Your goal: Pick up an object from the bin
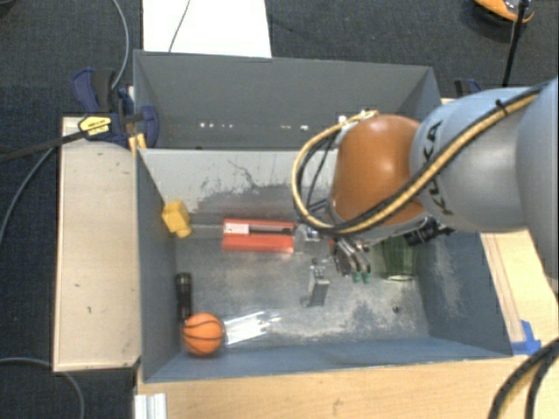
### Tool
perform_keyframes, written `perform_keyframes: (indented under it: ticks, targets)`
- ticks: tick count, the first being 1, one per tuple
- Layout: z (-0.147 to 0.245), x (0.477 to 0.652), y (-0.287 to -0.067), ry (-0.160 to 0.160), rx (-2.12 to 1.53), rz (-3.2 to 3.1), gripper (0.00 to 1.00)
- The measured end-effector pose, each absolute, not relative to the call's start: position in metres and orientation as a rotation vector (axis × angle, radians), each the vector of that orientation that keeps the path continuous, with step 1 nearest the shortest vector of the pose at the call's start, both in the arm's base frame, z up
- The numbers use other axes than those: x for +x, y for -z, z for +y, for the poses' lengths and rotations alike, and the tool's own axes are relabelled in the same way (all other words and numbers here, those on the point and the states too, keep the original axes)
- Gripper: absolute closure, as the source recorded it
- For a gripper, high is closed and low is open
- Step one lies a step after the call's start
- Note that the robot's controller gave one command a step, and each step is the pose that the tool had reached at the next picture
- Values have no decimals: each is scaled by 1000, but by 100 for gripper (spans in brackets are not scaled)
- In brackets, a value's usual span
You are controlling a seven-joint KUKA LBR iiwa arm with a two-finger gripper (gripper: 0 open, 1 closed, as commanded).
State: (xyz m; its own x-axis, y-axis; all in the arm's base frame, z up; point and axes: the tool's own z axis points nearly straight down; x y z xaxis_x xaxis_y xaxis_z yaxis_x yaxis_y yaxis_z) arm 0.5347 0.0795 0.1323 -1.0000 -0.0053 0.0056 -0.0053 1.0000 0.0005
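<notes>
The red flat box lies just left of the gripper, which hangs over bare bin floor (spread or closed, I cannot tell). Dropping straight down would likely catch nothing, and the box's low, flat shape could slip a grasp.

place: robotics lab | cues: kuka arm – grey bin – loose cables, dark carpet
</notes>
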Motion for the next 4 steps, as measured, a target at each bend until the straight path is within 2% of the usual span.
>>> perform_keyframes:
  ticks: [1,2,3,4]
  targets:
    - [79,537,-137,2,5,-3144,0]
    - [133,499,-84,2,111,-3140,0]
    - [153,489,-80,2,216,-3131,0]
    - [175,487,-101,5,164,-3142,0]
